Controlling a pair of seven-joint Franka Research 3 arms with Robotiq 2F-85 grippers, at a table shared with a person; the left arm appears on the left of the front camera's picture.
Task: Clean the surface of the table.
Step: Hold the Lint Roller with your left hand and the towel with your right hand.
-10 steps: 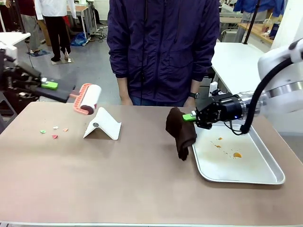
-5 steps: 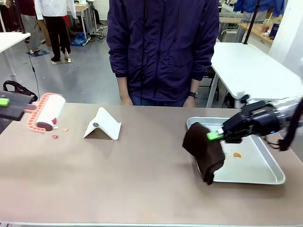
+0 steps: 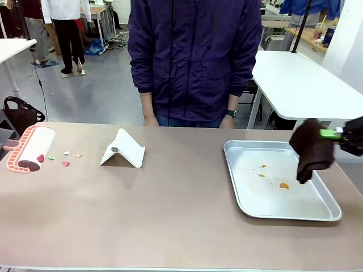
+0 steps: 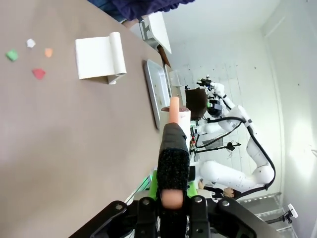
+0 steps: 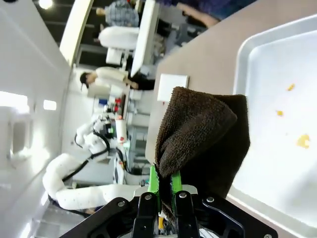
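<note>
- Gripping the handle of a pink lint roller [image 3: 28, 148], the left gripper [image 4: 171, 198] is clamped tight at the left edge of the surface [image 3: 170, 221].
- Small coloured scraps [image 3: 65, 163] lie just right of the roller, near a white folded stand [image 3: 125, 148].
- The right gripper [image 5: 166, 191] pinches a brown cloth [image 3: 311, 150], which hangs over the right part of the silver tray [image 3: 266, 212].
- The brownish surface spans the foreground, and 1 person [image 3: 195, 56] stands at its far side.

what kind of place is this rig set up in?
Likely a lab or workshop: white-topped work tables behind, bare grey floor, and a person standing at the brown table.
</note>
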